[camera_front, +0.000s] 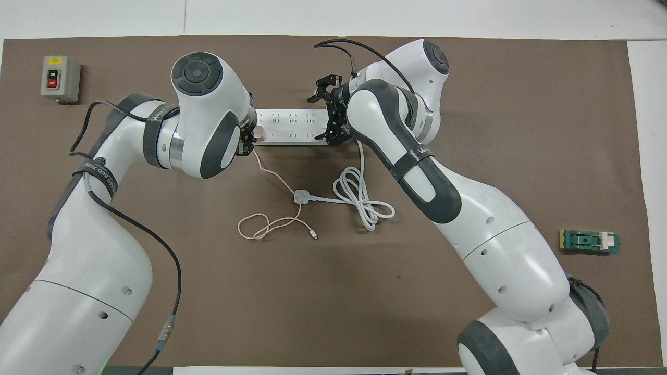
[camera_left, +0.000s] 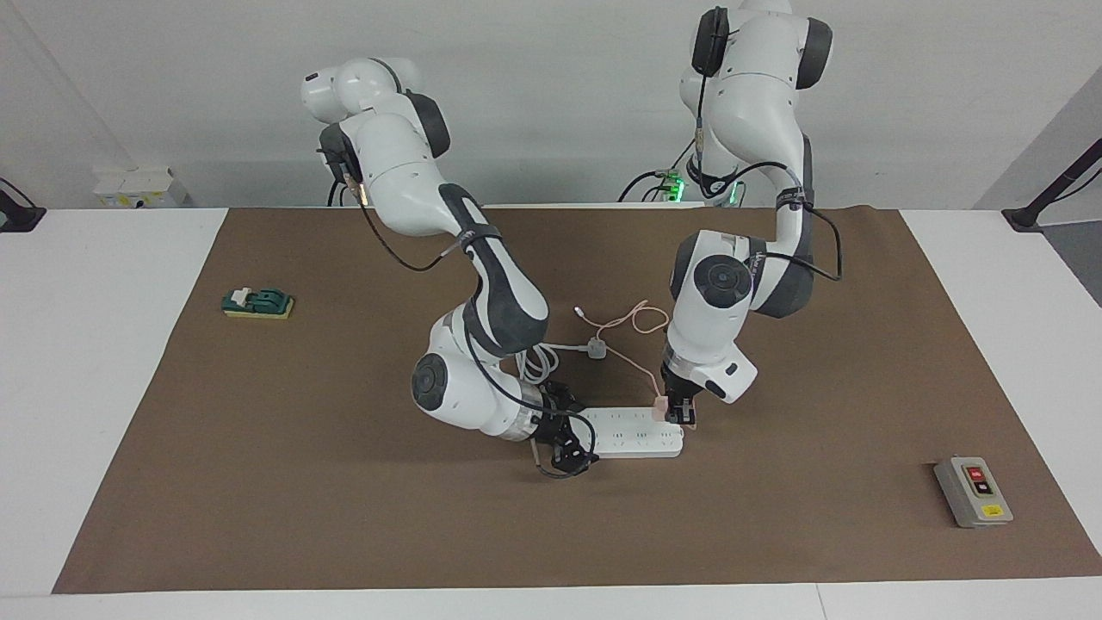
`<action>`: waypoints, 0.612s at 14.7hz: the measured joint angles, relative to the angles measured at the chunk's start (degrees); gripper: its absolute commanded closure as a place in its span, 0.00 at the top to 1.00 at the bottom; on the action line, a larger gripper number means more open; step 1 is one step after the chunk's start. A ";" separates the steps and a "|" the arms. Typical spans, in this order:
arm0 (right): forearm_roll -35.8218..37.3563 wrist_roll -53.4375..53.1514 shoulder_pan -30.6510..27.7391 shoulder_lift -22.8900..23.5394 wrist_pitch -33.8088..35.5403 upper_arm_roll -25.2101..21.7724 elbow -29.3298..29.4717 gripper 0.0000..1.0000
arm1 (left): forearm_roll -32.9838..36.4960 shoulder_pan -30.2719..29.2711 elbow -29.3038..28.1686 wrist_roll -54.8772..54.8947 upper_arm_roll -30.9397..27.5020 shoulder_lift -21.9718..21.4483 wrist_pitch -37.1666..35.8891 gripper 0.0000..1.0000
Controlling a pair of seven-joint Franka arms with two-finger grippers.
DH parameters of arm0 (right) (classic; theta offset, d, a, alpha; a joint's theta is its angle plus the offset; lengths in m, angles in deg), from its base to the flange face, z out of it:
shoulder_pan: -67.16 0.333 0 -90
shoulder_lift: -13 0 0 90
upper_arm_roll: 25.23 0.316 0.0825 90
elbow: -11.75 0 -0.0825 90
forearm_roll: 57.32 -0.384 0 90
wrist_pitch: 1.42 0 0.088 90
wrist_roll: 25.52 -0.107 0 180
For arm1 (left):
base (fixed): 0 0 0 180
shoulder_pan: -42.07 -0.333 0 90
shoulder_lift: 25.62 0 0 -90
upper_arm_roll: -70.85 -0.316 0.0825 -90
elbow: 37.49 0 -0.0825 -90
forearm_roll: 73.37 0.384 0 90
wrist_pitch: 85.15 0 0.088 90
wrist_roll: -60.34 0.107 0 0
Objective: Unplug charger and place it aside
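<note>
The left hand point(camera_left: 683, 415) pointed straight down at one end of the strip point(camera_left: 633, 432), a long flat white plastic bar with rows of sockets. Its dark fingers were closed narrowly on the charger point(camera_left: 660, 408), a small pale pink cube that sat on the strip's end socket, directly under the hand. From the cube a thin pink cable point(camera_front: 271, 223) ran toward the robots, passed beside the hand's wrist and lay in a loose loop on the bench point(camera_left: 301, 482), ending in a small metal tip.

The right hand point(camera_left: 571, 442) lay low and sideways at the strip's opposite end, its black fingers spread wide across the width of the bar, one on each long edge; whether they pressed the plastic could not be told. Just beside that hand's wrist, a thick white cord point(camera_front: 362, 200) lay in a few smooth coils and led to a rounded white plug point(camera_front: 301, 196), which rested on the pink cable.

The bench was covered by a matte brown mat with a fine felt-like surface. Well apart from the left hand stood a grey metal switch box point(camera_left: 973, 492) with a red and a black button. Well apart from the right hand lay a flat green block point(camera_left: 257, 302) on a yellow base, with a white piece at one end.
</note>
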 measured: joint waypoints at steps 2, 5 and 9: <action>0.00 0.35 0.00 0.01 -0.02 0.02 0.01 1.00 | 0.00 0.00 0.00 0.00 0.00 0.00 0.00 0.00; -0.05 1.14 0.00 0.22 0.03 0.24 0.01 1.00 | 0.00 0.00 0.00 0.00 0.00 -0.01 0.00 0.00; -0.63 1.42 -0.82 1.16 2.83 1.24 0.35 1.00 | 0.00 0.00 -0.02 0.00 0.00 -0.02 -0.01 0.00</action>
